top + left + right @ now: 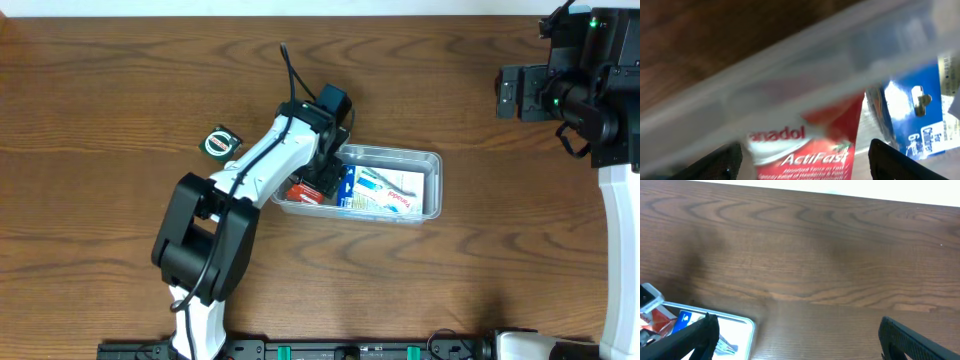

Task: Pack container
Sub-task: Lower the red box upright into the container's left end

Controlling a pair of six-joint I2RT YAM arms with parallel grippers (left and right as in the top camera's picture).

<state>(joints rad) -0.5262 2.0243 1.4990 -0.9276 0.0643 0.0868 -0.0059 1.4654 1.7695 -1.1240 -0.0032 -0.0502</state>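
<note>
The clear plastic container lies at the table's middle. In it are a red Panadol ActiFast box at the left end, a blue box beside it and a white carton. My left gripper is inside the container's left end, open, with its fingers on either side of the red box and apart from it. The blue box and the blurred container rim also show there. My right gripper is open and empty above bare table at the far right.
A small square green box sits on the wood table left of the container. The right wrist view shows the container's corner at lower left. A black rail runs along the table's front edge.
</note>
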